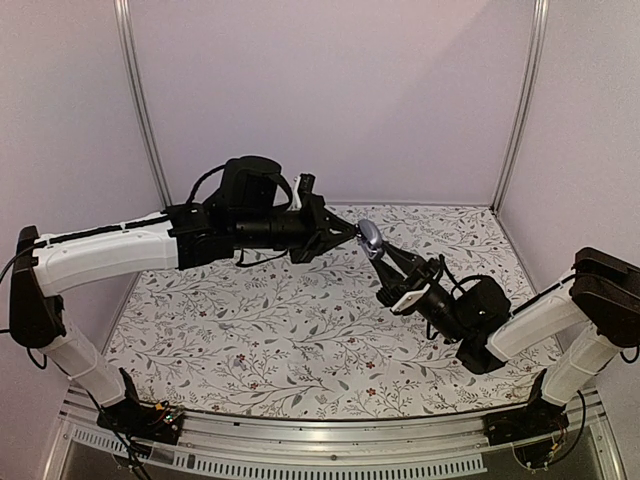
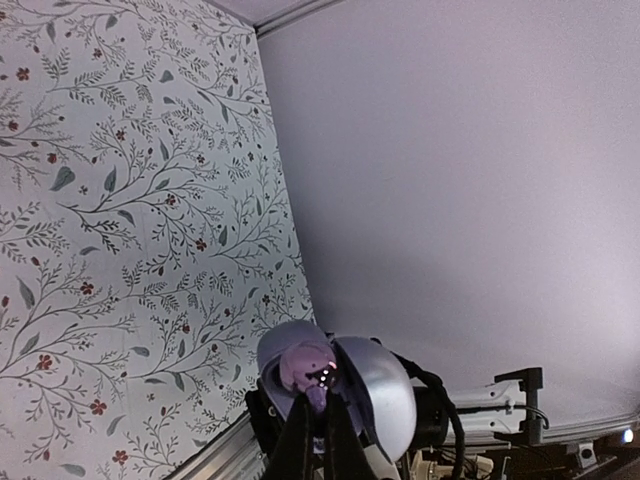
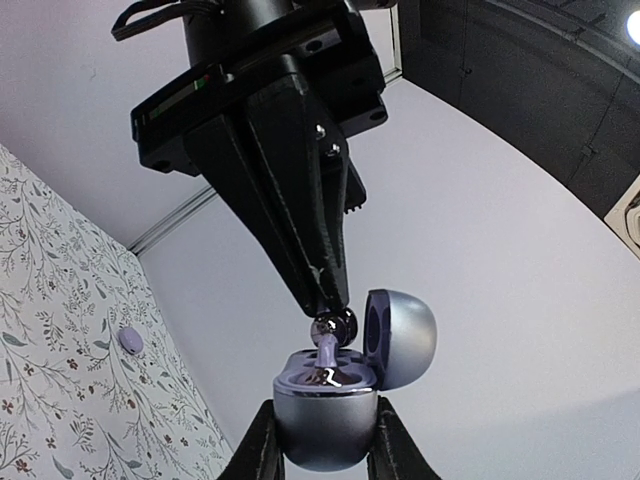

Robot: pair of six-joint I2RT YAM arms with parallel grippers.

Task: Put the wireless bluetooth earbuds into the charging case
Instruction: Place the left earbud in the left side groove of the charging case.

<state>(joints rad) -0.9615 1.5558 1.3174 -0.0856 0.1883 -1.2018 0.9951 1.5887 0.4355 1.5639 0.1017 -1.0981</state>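
Observation:
My right gripper is shut on the lower half of the lavender charging case, held up in the air with its lid hinged open to the right. My left gripper comes in from the left, nearly level, shut on one earbud. The earbud's stem reaches into a socket of the case. In the left wrist view the earbud sits between my fingertips over the open case. A second earbud lies on the cloth. From above, both grippers meet at the case.
A floral cloth covers the table. Pale walls stand behind and to both sides, with metal posts in the back corners. An aluminium rail runs along the near edge by the arm bases.

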